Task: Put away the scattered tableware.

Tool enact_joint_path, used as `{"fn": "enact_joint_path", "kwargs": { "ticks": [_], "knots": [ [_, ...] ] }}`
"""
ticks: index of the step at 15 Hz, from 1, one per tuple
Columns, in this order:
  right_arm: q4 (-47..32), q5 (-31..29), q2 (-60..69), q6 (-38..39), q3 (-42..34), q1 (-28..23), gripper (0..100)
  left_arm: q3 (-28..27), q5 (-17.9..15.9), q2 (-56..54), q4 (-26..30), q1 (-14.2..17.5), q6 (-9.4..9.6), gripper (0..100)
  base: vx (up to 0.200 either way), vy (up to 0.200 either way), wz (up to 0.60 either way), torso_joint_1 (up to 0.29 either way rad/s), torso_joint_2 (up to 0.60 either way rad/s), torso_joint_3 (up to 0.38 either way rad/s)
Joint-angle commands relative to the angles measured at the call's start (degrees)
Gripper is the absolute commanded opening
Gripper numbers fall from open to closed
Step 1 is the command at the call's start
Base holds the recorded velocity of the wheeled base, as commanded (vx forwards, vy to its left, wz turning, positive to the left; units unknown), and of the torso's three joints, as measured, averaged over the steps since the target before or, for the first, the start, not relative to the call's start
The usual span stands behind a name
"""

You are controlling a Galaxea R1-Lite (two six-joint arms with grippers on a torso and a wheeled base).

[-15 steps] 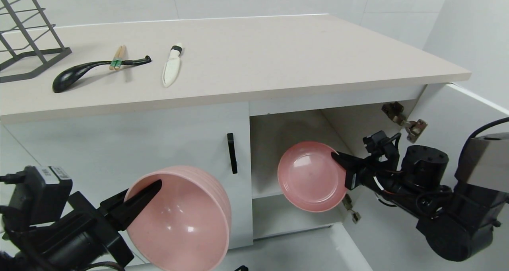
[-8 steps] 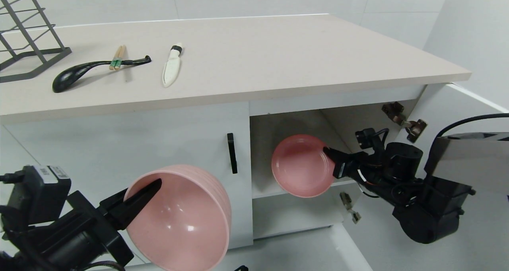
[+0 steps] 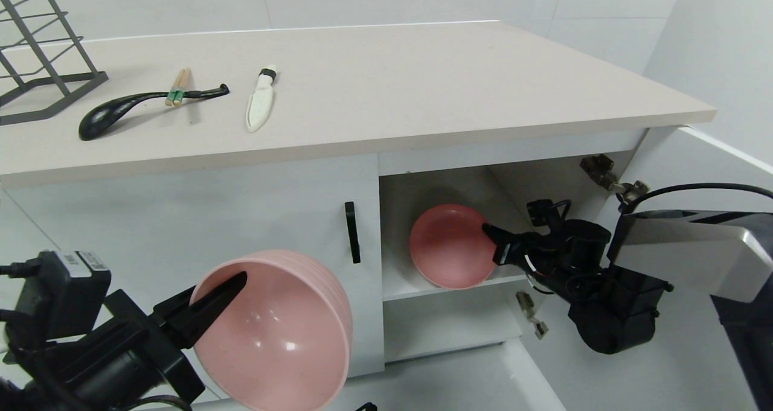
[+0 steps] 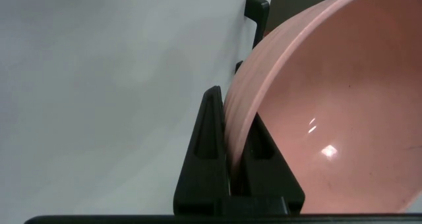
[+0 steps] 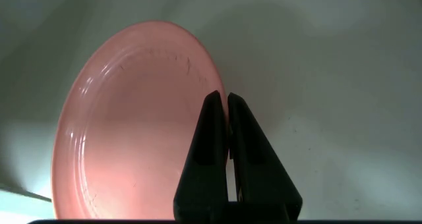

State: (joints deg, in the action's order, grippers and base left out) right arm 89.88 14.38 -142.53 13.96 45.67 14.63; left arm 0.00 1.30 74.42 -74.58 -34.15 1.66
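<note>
My left gripper [image 3: 218, 296] is shut on the rim of a large pink bowl [image 3: 284, 335], held low in front of the closed cabinet door; the left wrist view shows the bowl [image 4: 330, 125] pinched at its rim by the gripper [image 4: 231, 135]. My right gripper [image 3: 492, 237] is shut on the edge of a pink plate [image 3: 447, 245], held tilted inside the open cabinet just above the shelf [image 3: 404, 285]. In the right wrist view the plate [image 5: 132, 118] sits clamped in the gripper [image 5: 227, 118].
On the countertop [image 3: 392, 85] lie a black ladle [image 3: 115, 112], chopsticks [image 3: 178, 87] and a white sheathed knife [image 3: 261, 100]. A wire rack [image 3: 36, 55] stands at the far left. The cabinet's right door [image 3: 694, 163] hangs open; the left door has a black handle [image 3: 352, 232].
My right arm has pushed the pink plate deeper into the cabinet, toward the shelf. The left arm and the bowl have stayed still.
</note>
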Motion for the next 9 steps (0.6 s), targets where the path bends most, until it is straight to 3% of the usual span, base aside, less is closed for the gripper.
{"fn": "enact_joint_path", "kwargs": {
  "ticks": [1,5,9],
  "knots": [
    [0.12,-0.06,-4.33,0.37,5.49,0.05,0,0.0,0.01,0.11,-0.12,0.13,0.01,0,0.0,0.0,0.0,0.0,0.0,0.0],
    [0.12,-0.06,-7.32,1.69,11.29,0.14,0,0.0,0.01,0.11,-0.12,0.4,0.28,0,0.0,0.0,0.0,0.0,0.0,0.0],
    [0.12,-0.06,-7.76,1.69,11.99,0.31,0,0.0,0.01,0.2,-0.12,0.4,0.28,0,0.0,0.0,0.0,0.0,0.0,0.0]
  ]
}}
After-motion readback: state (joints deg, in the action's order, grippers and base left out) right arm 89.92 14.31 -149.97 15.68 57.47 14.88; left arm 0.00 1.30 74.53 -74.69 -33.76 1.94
